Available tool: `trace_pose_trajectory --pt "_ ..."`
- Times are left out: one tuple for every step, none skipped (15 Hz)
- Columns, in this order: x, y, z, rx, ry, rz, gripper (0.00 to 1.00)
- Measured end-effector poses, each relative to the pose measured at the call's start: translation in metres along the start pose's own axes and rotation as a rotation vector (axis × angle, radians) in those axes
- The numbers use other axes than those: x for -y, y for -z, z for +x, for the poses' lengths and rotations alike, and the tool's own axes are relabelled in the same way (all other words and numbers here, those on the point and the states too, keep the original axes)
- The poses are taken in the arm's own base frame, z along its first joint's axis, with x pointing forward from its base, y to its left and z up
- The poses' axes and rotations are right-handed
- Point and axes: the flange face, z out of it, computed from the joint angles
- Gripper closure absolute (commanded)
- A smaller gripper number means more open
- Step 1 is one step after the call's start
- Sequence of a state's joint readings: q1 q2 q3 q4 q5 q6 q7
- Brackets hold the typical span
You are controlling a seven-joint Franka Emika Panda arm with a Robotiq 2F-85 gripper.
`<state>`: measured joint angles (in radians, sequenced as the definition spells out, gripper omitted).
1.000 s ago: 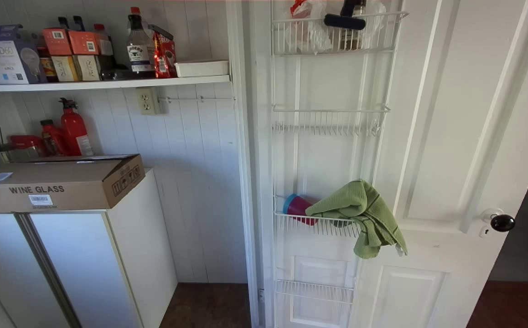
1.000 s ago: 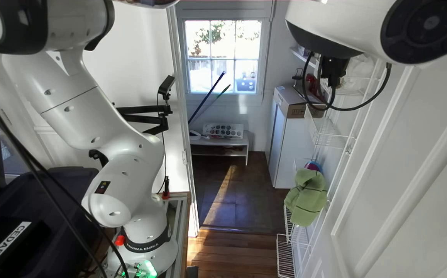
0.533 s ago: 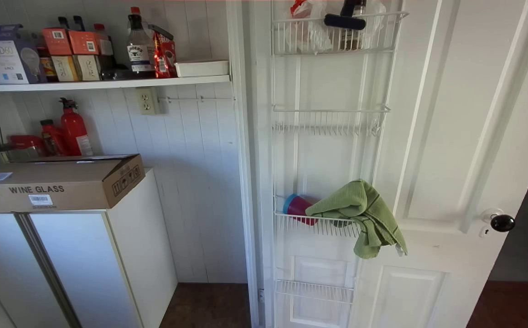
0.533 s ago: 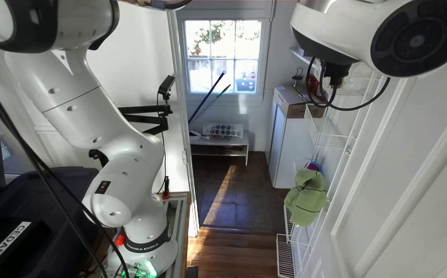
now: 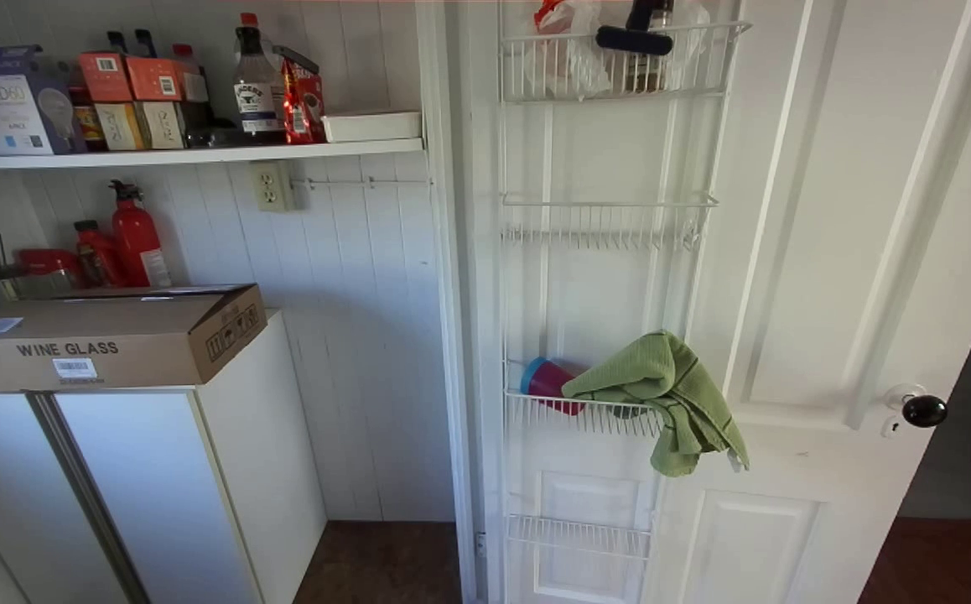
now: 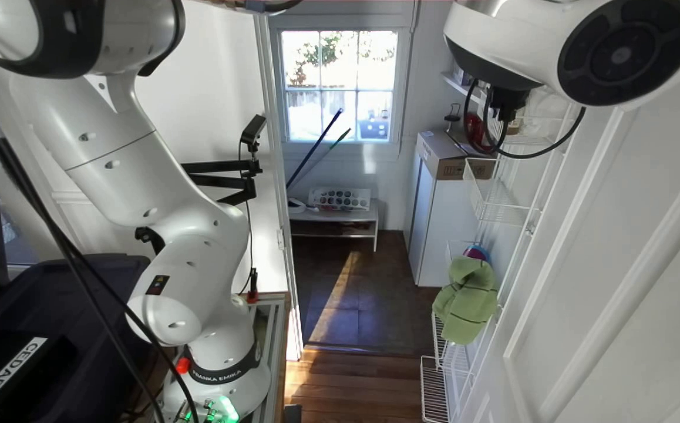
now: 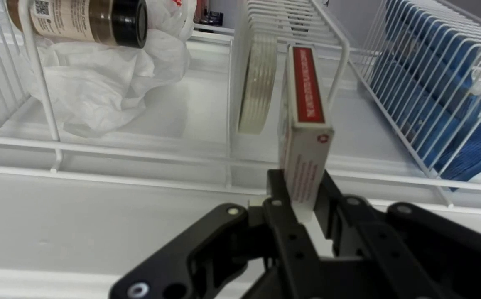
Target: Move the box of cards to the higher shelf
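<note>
The gripper [image 7: 301, 182] is clamped on a slim cardboard playing-card box [image 7: 307, 133]; in wrist view, toward three o'clock, is free room until the white wire rack [image 7: 395, 125].

The gripper [image 7: 301, 182] holds the box of cards [image 7: 307, 137] by one end, a white wire rail [image 7: 141, 153] behind.

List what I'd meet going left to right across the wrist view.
Black-lidded brown cylindrical jar, pale ridged curved object, red-labelled white cardboard box of cards, blue fabric-like bundle.
</note>
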<state>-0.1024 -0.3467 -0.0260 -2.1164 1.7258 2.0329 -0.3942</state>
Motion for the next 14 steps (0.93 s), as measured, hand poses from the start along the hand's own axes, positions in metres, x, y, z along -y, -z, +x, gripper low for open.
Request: trace_pose_trajectory --pt "0.0 -0.003 -0.001 0.0 0.001 -0.004 0.95" --pt "0.0 -0.007 -0.002 0.0 0.001 -0.008 0.95" --pt "0.0 -0.011 -0.003 0.0 0.002 -0.012 0.95" --pt "0.0 -0.015 -0.004 -0.001 0.003 -0.016 0.95" --pt "0.0 -0.019 -0.004 -0.001 0.003 -0.019 0.95" --pt "0.001 -0.023 -0.005 0.0 0.003 -0.021 0.95" --pt "0.002 -0.026 -0.006 0.001 0.002 -0.023 0.95" --pt "0.002 -0.03 -0.006 0.001 0.001 -0.026 0.95" --pt "0.002 -0.033 -0.006 0.001 0.0 -0.027 0.95" --pt "0.003 -0.036 -0.007 0.0 -0.001 -0.029 0.94" --pt "0.004 -0.04 -0.007 -0.001 -0.004 -0.031 0.94" --pt "0.004 -0.043 -0.007 -0.001 -0.008 -0.033 0.94" --pt "0.004 -0.046 -0.007 -0.003 -0.013 -0.035 0.94" --pt "0.005 -0.049 -0.008 -0.003 -0.018 -0.037 0.94"
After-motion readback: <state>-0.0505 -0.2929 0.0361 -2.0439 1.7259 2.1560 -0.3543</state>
